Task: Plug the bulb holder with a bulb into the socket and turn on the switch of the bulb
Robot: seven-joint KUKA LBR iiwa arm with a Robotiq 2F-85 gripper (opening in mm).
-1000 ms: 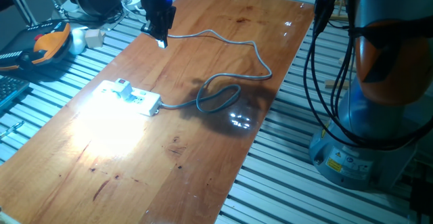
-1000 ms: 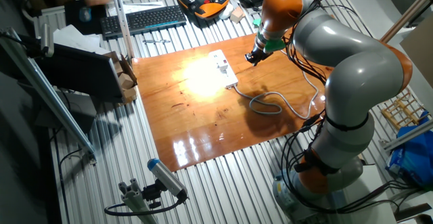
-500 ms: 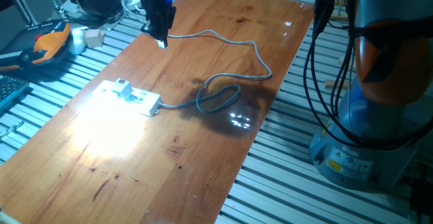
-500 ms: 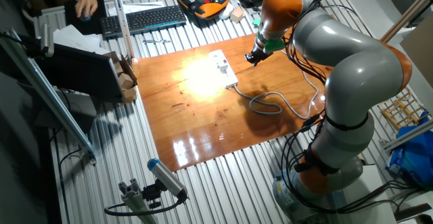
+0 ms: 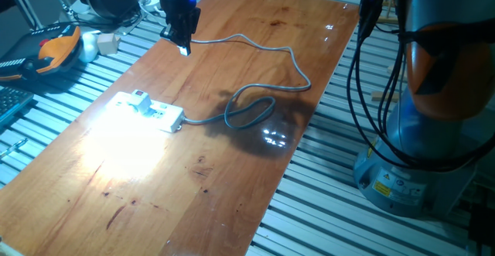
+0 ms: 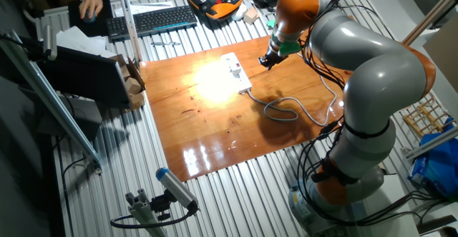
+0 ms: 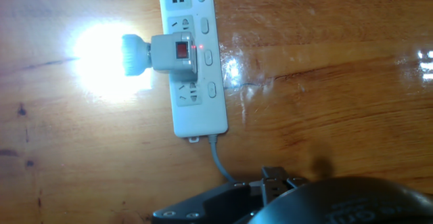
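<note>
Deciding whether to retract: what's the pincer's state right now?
Pincer: holding nothing, above the table, clear of the lit bulb holder; fully closed.

The socket [image 7: 196, 55] is lying lengthwise on the glossy wooden surface [image 7: 325, 68], running down from the top edge, with its grey cable [image 7: 220, 162] trailing from the lower end toward the bottom of the frame. The bulb holder [image 7: 174, 52] is sitting plugged into one of the middle outlets, its red mark facing the camera and a small red light glowing just beside it. The bulb is sticking out to the left and shining brightly, washing out the wood around it. Dark parts of the hand [image 7: 270, 200] are showing along the bottom edge; its fingertips are showing at the bottom centre.
</note>
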